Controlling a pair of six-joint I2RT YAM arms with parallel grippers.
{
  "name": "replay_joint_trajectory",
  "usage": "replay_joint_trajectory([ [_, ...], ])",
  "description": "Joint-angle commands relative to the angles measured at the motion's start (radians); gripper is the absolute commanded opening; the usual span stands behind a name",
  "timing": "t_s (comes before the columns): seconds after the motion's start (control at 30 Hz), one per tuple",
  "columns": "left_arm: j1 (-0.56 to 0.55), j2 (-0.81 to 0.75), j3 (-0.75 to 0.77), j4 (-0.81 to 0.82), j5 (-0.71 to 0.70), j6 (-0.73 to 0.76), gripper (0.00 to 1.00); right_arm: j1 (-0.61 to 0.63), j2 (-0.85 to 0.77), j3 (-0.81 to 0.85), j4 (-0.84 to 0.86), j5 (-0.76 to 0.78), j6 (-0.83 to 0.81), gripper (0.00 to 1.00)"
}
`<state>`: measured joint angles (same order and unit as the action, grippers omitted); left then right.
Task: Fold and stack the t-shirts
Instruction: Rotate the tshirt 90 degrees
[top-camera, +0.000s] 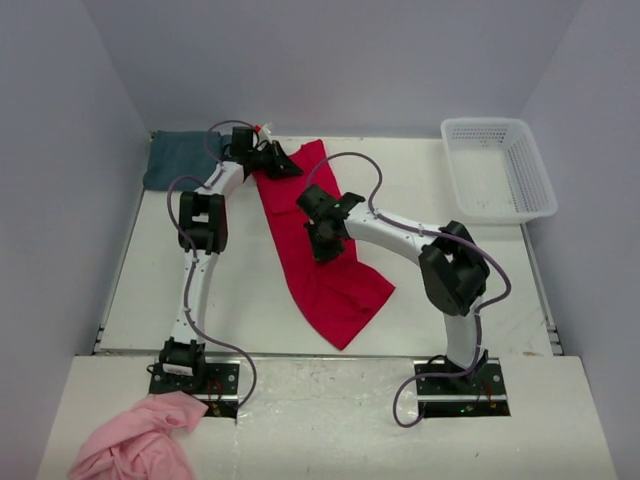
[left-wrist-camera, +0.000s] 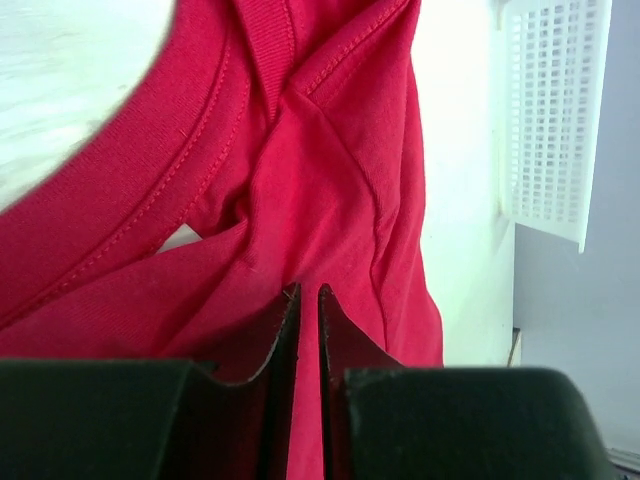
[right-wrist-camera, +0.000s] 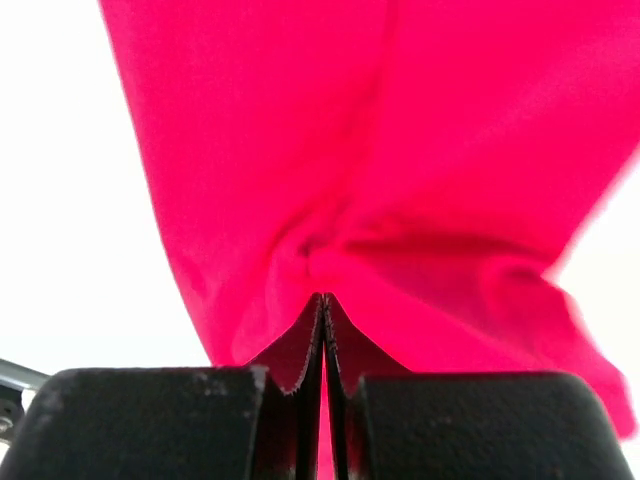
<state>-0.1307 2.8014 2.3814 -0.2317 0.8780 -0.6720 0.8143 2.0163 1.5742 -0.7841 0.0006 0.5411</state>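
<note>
Right claw pinches red t-shirt, bare table around.

White table — red t-shirt mid-table, teal t-shirt far-left, white basket far-right

From overhead I get soft, even light with no hard shadows. The counter reads bright white, with only faint shade beneath the arms. My right wrist view is blown out: everything around the red t-shirt is pure white glare, and the cloth looks oversaturated and smeared toward 3 o'clock. The left wrist view is sharper, with crisp stitching, though the counter at 10 o'clock washes out and the left hand at 6 o'clock sits dark and soft.
</note>
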Motion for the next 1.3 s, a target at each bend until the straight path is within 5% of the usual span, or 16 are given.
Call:
replay_joint_trajectory([
  [0.0,0.008,-0.172,-0.085,0.118,-0.014,-0.006,0.14,0.002,-0.209,0.007,-0.062,0.139,-0.047,0.00],
  [0.2,-0.007,-0.310,-0.099,0.123,-0.007,0.009,0.24,-0.004,-0.321,-0.140,-0.139,0.318,-0.017,0.01],
  [0.37,-0.003,-0.316,-0.018,0.054,-0.002,0.008,0.30,-0.021,-0.364,-0.342,-0.081,0.276,0.043,0.00],
  [0.47,-0.020,-0.373,-0.137,0.049,-0.011,0.018,0.29,-0.021,-0.372,-0.423,-0.038,0.266,0.074,0.00],
  [0.6,-0.078,-0.574,-0.386,-0.126,-0.258,0.159,0.15,-0.021,-0.375,-0.480,0.011,0.280,0.094,0.00],
  [0.63,-0.104,-0.604,-0.425,-0.155,-0.375,0.187,0.01,-0.021,-0.376,-0.494,0.016,0.286,0.095,0.00],
  [0.9,-0.173,-0.830,-0.839,-0.106,-0.639,0.193,0.00,-0.021,-0.331,-0.505,0.057,0.273,0.099,0.00],
  [1.27,-0.184,-0.729,-0.864,-0.136,-0.858,0.233,0.00,-0.021,-0.208,-0.523,0.124,0.214,0.115,0.00],
])
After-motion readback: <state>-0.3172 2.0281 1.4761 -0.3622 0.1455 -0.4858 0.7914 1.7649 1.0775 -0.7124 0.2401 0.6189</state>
